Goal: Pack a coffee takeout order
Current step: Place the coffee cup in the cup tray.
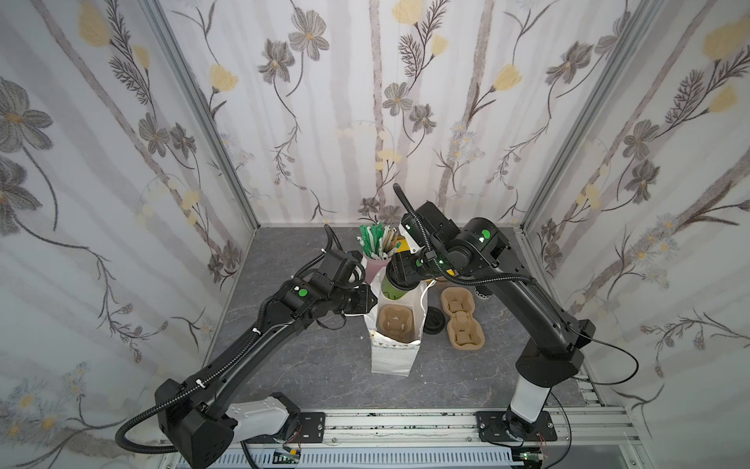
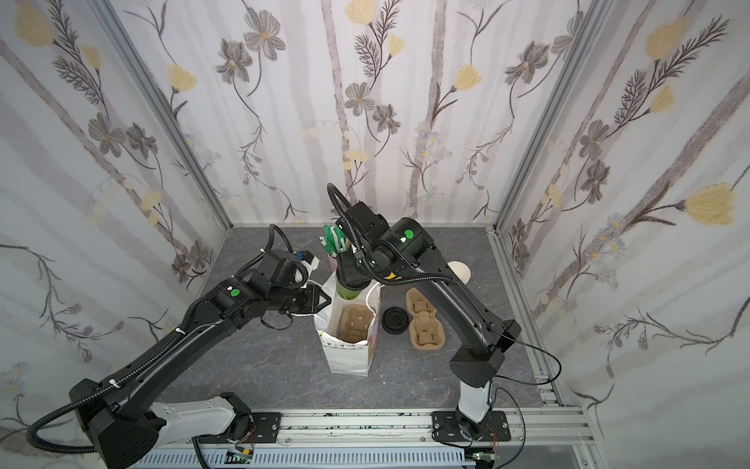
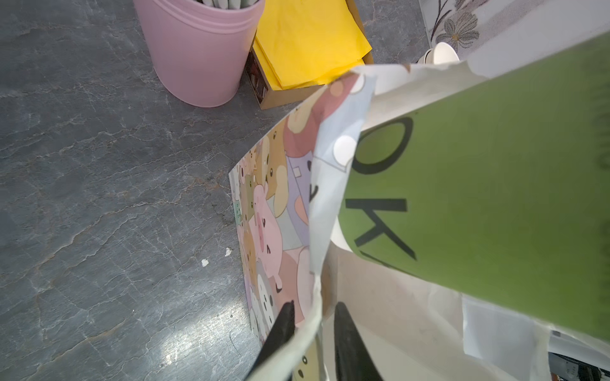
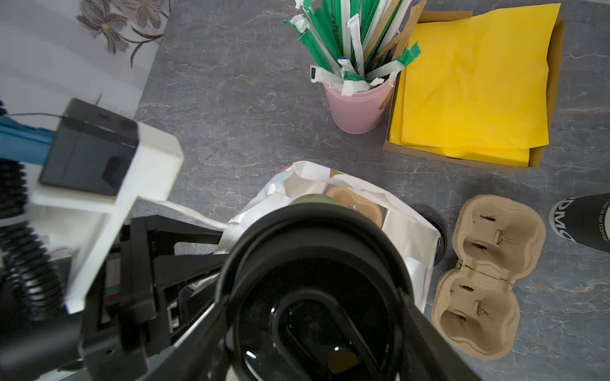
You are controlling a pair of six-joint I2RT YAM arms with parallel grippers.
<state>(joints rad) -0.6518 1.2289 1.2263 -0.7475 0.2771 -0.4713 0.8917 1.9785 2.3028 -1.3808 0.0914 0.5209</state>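
Observation:
A green paper cup (image 1: 395, 291) (image 3: 495, 198) with a black lid (image 4: 313, 297) hangs tilted over the open mouth of a white patterned paper bag (image 1: 395, 345) (image 2: 345, 346). My right gripper (image 1: 399, 270) (image 4: 317, 313) holds it at the lid. My left gripper (image 1: 371, 300) (image 3: 315, 306) sits at the bag's left rim, jaws slightly apart, with the paper edge running loose between the fingers. Folded yellow napkins (image 4: 472, 82) (image 3: 307, 39) lie in a cardboard box behind the bag. Thin tan sticks (image 4: 384, 29) stand in a pink cup (image 4: 356, 105).
A tan pulp carrier (image 1: 397, 323) sits inside the bag; another carrier (image 1: 460, 316) (image 4: 488, 280) lies on the table to its right. A loose black lid (image 2: 395, 320) lies between them. Black cups (image 4: 584, 221) lie behind my right arm.

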